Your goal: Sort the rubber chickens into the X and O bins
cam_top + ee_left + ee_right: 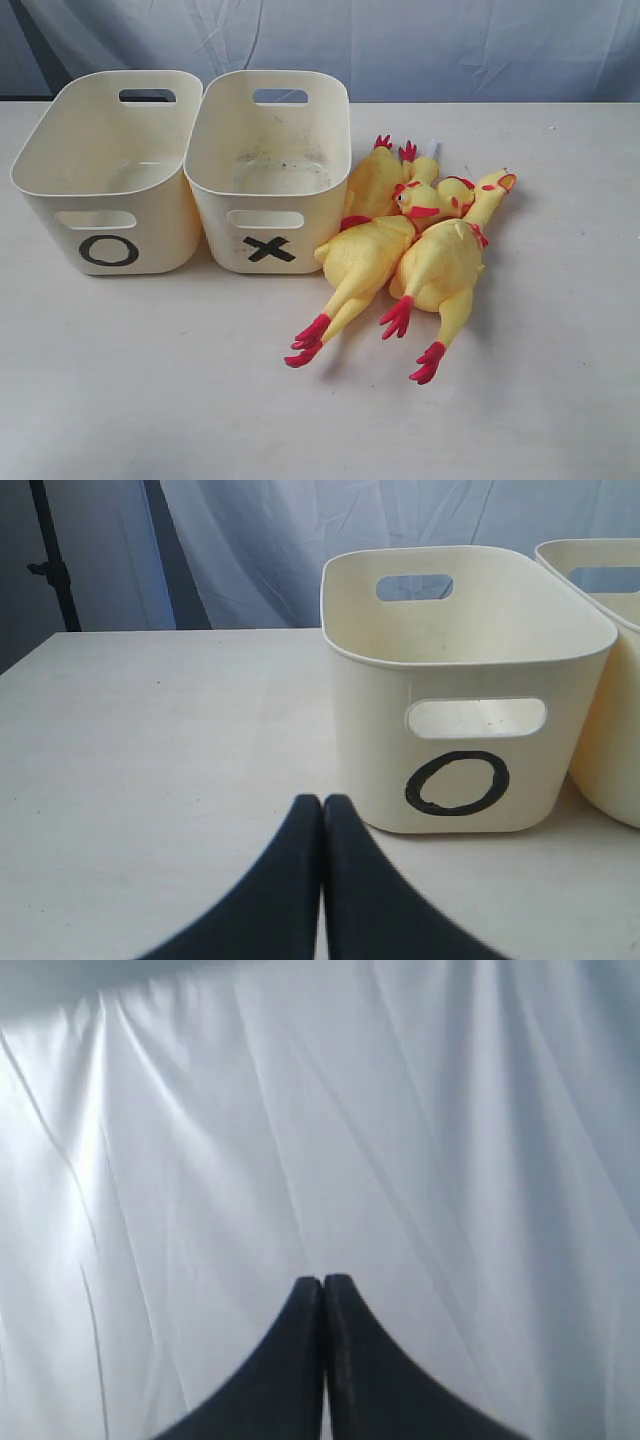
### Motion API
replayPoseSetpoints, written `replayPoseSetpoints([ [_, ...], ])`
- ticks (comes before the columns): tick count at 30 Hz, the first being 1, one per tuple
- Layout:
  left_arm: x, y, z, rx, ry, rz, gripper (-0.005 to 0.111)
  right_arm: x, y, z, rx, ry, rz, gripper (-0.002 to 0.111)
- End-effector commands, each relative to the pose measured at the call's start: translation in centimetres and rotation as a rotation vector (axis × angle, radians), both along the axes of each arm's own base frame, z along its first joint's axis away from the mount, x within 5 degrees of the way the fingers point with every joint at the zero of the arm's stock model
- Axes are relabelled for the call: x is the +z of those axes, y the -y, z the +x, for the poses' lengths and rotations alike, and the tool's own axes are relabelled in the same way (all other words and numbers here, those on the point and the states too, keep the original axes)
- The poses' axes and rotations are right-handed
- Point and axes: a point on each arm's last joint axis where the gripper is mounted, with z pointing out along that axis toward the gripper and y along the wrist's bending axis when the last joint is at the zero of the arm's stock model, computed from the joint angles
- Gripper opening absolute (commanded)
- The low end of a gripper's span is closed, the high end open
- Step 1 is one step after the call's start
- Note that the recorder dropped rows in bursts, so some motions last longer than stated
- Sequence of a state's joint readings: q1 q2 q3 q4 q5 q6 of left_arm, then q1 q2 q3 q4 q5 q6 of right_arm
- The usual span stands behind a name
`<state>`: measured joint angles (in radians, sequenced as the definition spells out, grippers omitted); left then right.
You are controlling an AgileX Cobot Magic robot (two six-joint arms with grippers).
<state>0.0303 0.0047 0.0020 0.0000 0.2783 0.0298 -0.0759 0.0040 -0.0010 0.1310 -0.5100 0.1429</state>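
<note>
Several yellow rubber chickens lie heaped on the table right of the bins. Two large ones (362, 262) (444, 262) stretch their red feet toward the front. Smaller ones (372, 180) (432, 196) lie behind them, with a white tube (433, 149) poking out. The O bin (108, 170) stands at the left and the X bin (268, 165) beside it; both hold nothing. My left gripper (322, 800) is shut on nothing, well above the table and well in front of the O bin (455, 690). My right gripper (322, 1280) is shut and faces only white cloth. Neither arm shows in the exterior view.
A pale wooden table (150, 380) carries everything. A white-blue cloth backdrop (400, 40) hangs behind it. A dark stand pole (50, 565) rises beyond the table's far left corner. The X bin's edge (600, 680) shows next to the O bin in the left wrist view.
</note>
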Motion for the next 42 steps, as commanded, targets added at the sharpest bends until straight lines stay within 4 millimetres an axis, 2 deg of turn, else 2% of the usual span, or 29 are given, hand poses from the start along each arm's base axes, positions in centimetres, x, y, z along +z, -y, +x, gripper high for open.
replayPoseSetpoints([
  [1, 0.2, 0.0, 0.0, -0.005, 0.016, -0.009, 0.0, 3.0, 0.6, -3.7, -0.068, 0.527, 0.031, -0.001],
  [3, 0.2, 0.0, 0.0, -0.005, 0.016, -0.009, 0.0, 4.7, 0.3, -4.7, -0.042, 0.621, 0.019, -0.001],
  [4, 0.2, 0.0, 0.0, -0.005, 0.016, -0.009, 0.0, 5.9, 0.0, -4.7, -0.018, 0.592, -0.005, -0.001],
  [6, 0.2, 0.0, 0.0, -0.005, 0.016, -0.009, 0.0, 8.2, -0.8, -4.1, 0.008, 0.371, -0.093, -0.001],
  [7, 0.2, 0.0, 0.0, -0.005, 0.016, -0.009, 0.0, 11.2, -1.4, -3.6, -0.013, 0.141, -0.218, -0.001],
  [8, 0.2, 0.0, 0.0, -0.005, 0.016, -0.009, 0.0, 12.9, -1.4, -3.5, -0.03, 0.095, -0.247, -0.001],
  [11, 0.2, 0.0, 0.0, -0.005, 0.016, -0.009, 0.0, 17.0, -1.1, -1.3, -0.011, 0.009, -0.203, -0.001],
  [13, 0.2, 0.0, 0.0, -0.005, 0.016, -0.009, 0.0, 19.6, -0.9, 0.9, -0.009, -0.018, -0.201, -0.001],
  [16, 0.2, 0.0, 0.0, -0.005, 0.016, -0.009, 0.0, 22.9, -0.8, 3.1, 0.006, 0.003, -0.185, -0.001],
  [17, 0.2, 0.0, 0.0, -0.005, 0.016, -0.009, 0.0, 24.3, -0.5, 4.8, 0.05, -0.021, -0.094, -0.001],
  [18, 0.2, 0.0, 0.0, -0.005, 0.016, -0.009, 0.0, 24.4, -0.2, 6.2, 0.05, -0.101, -0.057, -0.001],
  [19, 0.2, 0.0, 0.0, -0.005, 0.016, -0.009, 0.0, 23.5, 0.5, 9.1, 0.011, -0.327, -0.012, -0.001],
  [20, 0.2, 0.0, 0.0, -0.005, 0.016, -0.009, 0.0, 22.5, 0.9, 10.9, -0.016, -0.467, 0.0, -0.001],
  [21, 0.2, 0.0, 0.0, -0.005, 0.016, -0.009, 0.0, 20.2, 1.4, 14.2, -0.062, -0.691, -0.036, -0.001],
  [22, 0.2, 0.0, 0.0, -0.005, 0.016, -0.009, 0.0, 19.4, 1.6, 15.5, -0.073, -0.75, -0.051, -0.001],
  [23, 0.2, 0.0, 0.0, -0.005, 0.016, -0.009, 0.0, 17.5, 1.9, 17.9, -0.066, -0.859, -0.026, -0.001],
  [24, 0.2, 0.0, 0.0, -0.005, 0.016, -0.009, 0.0, 15.9, 1.6, 19.1, -0.025, -0.953, 0.041, -0.001],
  [25, 0.2, 0.0, 0.0, -0.005, 0.016, -0.009, 0.0, 12.5, 0.3, 21.2, 0.111, -1.18, 0.06, -0.001],
  [26, 0.2, 0.0, 0.0, -0.005, 0.016, -0.009, 0.0, 9.1, -1.2, 22.9, 0.261, -1.402, -0.004, -0.001],
  [27, 0.2, 0.0, 0.0, -0.005, 0.016, -0.009, 0.0, 6.3, -2.2, 24.2, 0.372, -1.553, -0.027, -0.001],
  [28, 0.2, 0.0, 0.0, -0.005, 0.016, -0.009, 0.0, 3.7, -3.2, 25.3, 0.477, -1.685, 0.015, -0.001],
  [30, 0.2, 0.0, 0.0, -0.005, 0.016, -0.009, 0.0, -1.0, -4.6, 27.4, 0.571, -1.842, 0.11, -0.001],
  [31, 0.2, 0.0, 0.0, -0.005, 0.016, -0.009, 0.0, -2.6, -5.3, 27.9, 0.589, -1.888, 0.118, 0.003],
  [32, 0.2, 0.0, 0.0, -0.005, 0.016, -0.009, 0.0, -4.5, -6.0, 28.6, 0.601, -1.929, 0.098, 0.014],
  [33, 0.2, 0.0, 0.0, -0.005, 0.016, -0.009, 0.0, -5.5, -6.5, 28.9, 0.615, -1.948, 0.078, 0.025],
  [35, 0.2, 0.0, 0.0, -0.005, 0.016, -0.009, 0.0, -6.9, -7.4, 29.2, 0.656, -1.969, 0.044, 0.054],
  [37, 0.2, 0.0, 0.0, -0.005, 0.016, -0.009, 0.0, -8.0, -8.6, 29.2, 0.72, -1.985, -0.017, 0.092],
  [38, 0.2, 0.0, 0.0, -0.005, 0.016, -0.009, 0.0, -8.4, -9.0, 29.2, 0.739, -1.992, -0.034, 0.105],
  [42, 0.2, 0.0, 0.0, -0.005, 0.016, -0.009, 0.0, -9.4, -10.6, 29.2, 0.773, -1.992, -0.101, 0.104],
])
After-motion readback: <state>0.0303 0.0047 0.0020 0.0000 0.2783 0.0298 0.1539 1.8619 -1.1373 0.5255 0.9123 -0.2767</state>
